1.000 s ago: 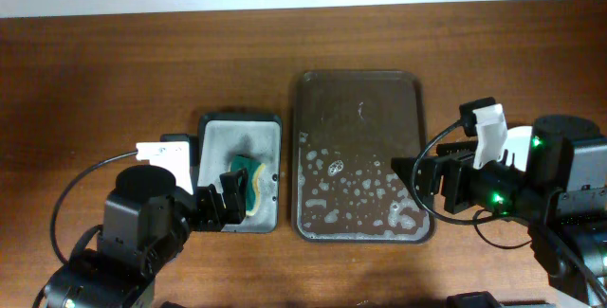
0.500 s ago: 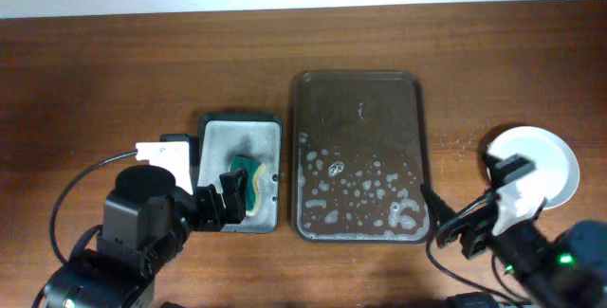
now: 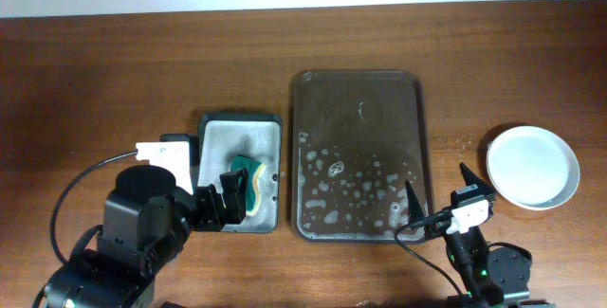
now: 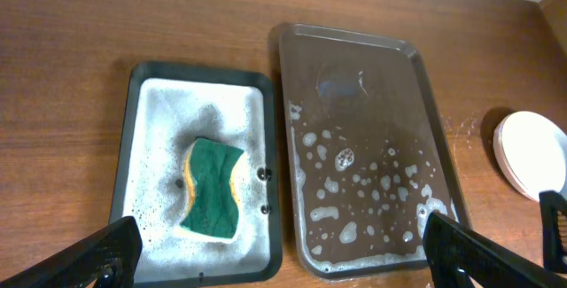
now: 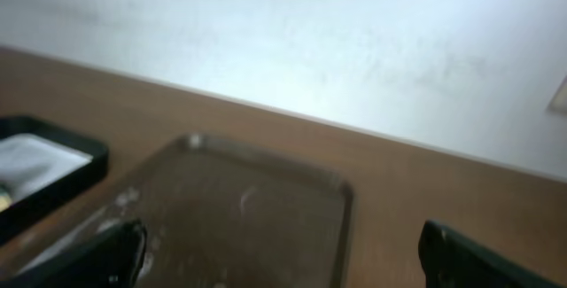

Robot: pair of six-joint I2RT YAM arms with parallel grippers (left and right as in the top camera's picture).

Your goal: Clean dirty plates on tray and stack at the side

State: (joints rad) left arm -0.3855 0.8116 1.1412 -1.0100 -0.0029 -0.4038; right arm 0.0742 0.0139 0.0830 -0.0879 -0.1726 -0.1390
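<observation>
- Left gripper (image 3: 220,204): fingers spread, empty, lower left, above sponge tray (image 3: 216,128) with green sponge (image 3: 248,177).
- Right gripper (image 3: 436,179): fingers released, empty, bottom right.
- Tray (image 3: 358,99): centre, sudsy.
- Plates (image 3: 532,167): white, right edge, beside tray.

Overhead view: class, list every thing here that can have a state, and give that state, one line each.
Large dark brown rectangular tray: no plates on it, near half wet with suds.
White round plates: on the table right of the tray, no smears visible.
Small black sponge tray: holds grey suds.
Green and yellow sponge: lying in the small tray.
Left gripper: open, empty.
Right gripper: open, empty.
</observation>
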